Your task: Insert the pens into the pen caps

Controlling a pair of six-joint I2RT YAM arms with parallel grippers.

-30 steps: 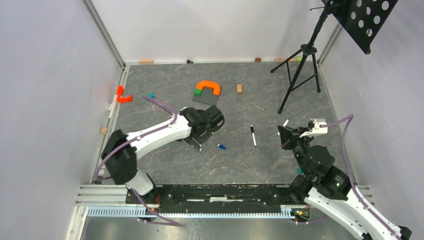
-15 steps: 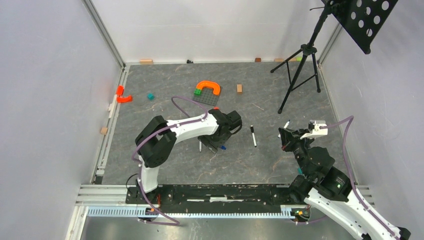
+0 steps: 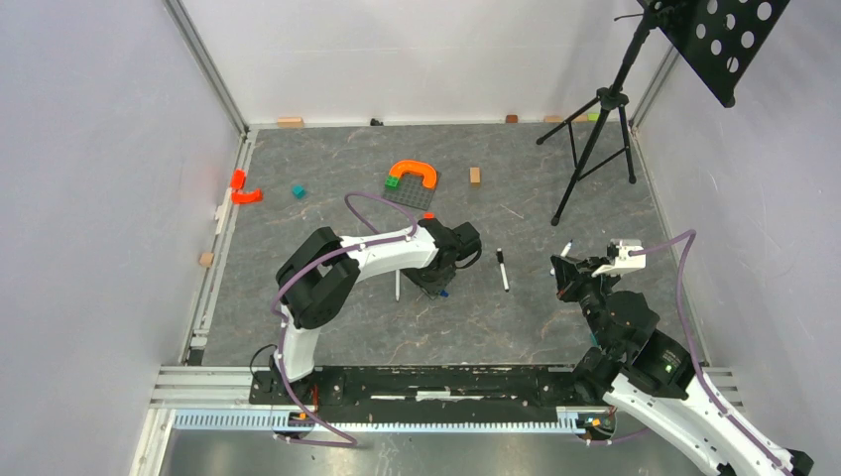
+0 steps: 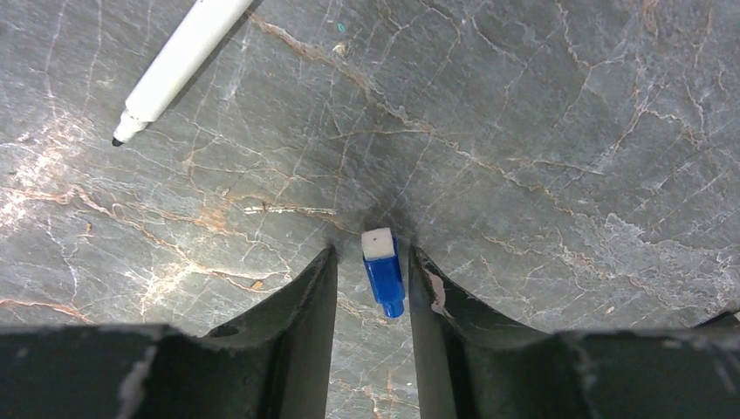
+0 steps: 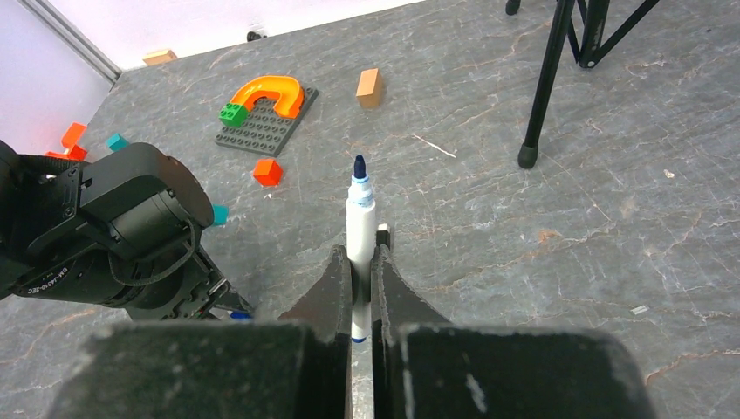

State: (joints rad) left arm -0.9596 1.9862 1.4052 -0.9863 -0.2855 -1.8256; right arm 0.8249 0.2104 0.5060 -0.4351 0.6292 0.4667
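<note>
A blue pen cap (image 4: 382, 271) lies on the grey floor between the fingers of my left gripper (image 4: 373, 262). The jaws are open; a gap shows on the cap's left, and the right finger is nearly touching it. In the top view the left gripper (image 3: 437, 286) stands over that cap (image 3: 443, 294). A white uncapped pen (image 4: 179, 61) lies to the left of it (image 3: 398, 286). My right gripper (image 5: 361, 257) is shut on a white pen (image 5: 360, 218) with a blue tip pointing away, held above the floor (image 3: 567, 248). Another pen (image 3: 503, 270) lies between the arms, its far end black.
A grey baseplate with an orange arch (image 3: 412, 183) sits behind the left arm, with a red brick (image 5: 267, 171) near it. A wooden block (image 3: 475, 176), a teal brick (image 3: 298, 190), red pieces (image 3: 243, 188) and a black tripod (image 3: 595, 129) stand further back.
My left arm has swung right and come down over the blue cap, and its jaws have narrowed around it. The right arm with its pen has barely moved.
</note>
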